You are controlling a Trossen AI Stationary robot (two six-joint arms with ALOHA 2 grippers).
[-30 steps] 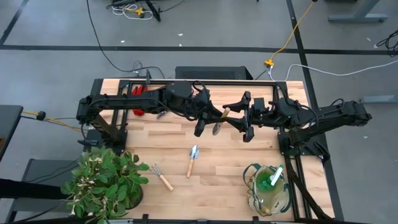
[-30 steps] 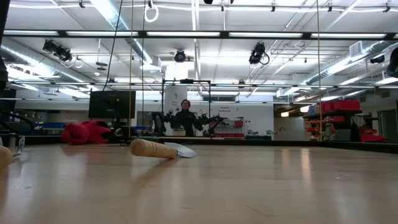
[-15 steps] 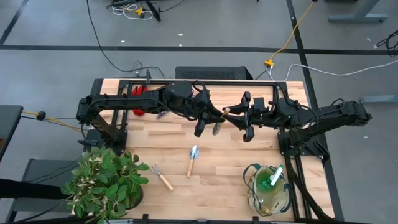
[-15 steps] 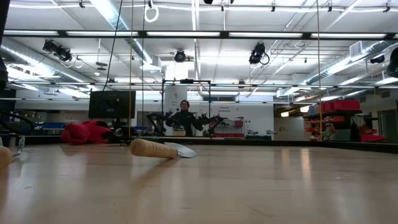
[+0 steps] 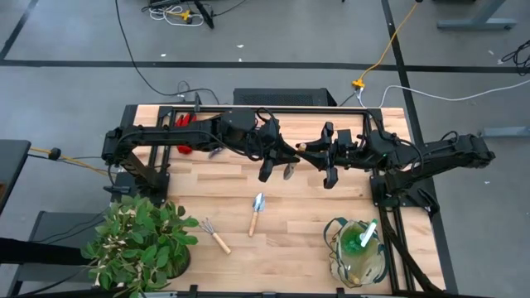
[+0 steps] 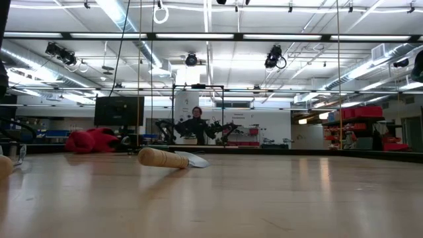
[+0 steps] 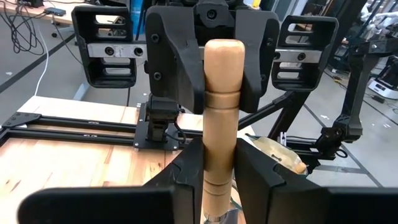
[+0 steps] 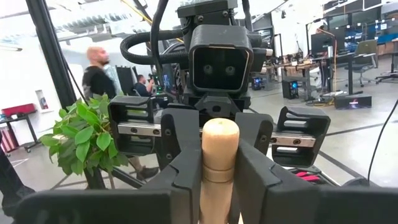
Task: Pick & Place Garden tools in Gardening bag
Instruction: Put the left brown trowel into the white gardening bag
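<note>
- Both arms meet above the middle of the desk (image 5: pixel 315 240), with a wooden-handled trowel (image 5: pixel 295 162) passing between them in mid-air.
- My left tool (image 7: pixel 221 186) is narrow, clamped on the lower part of the light handle (image 7: pixel 222 118).
- What has just changed: my right tool (image 8: pixel 217 186), standing clearly apart from the handle a second ago, has drawn in, and its fingers (image 8: pixel 186 168) now sit against the handle's rounded end.
- So I judge the handover at its halfway point: both tools grip the one trowel, and the left has not let go.
- The next move calls for the left tool to release cleanly, or the trowel may twist or drop.
- The gardening bag (image 5: pixel 358 251) stands at the desk's near right corner, a green-and-white item already inside, within the right arm's reach.
- Another trowel (image 5: pixel 257 212) and a small rake (image 5: pixel 214 234) lie on the desk; the red gloves (image 5: pixel 184 136) are at the far left.
</note>
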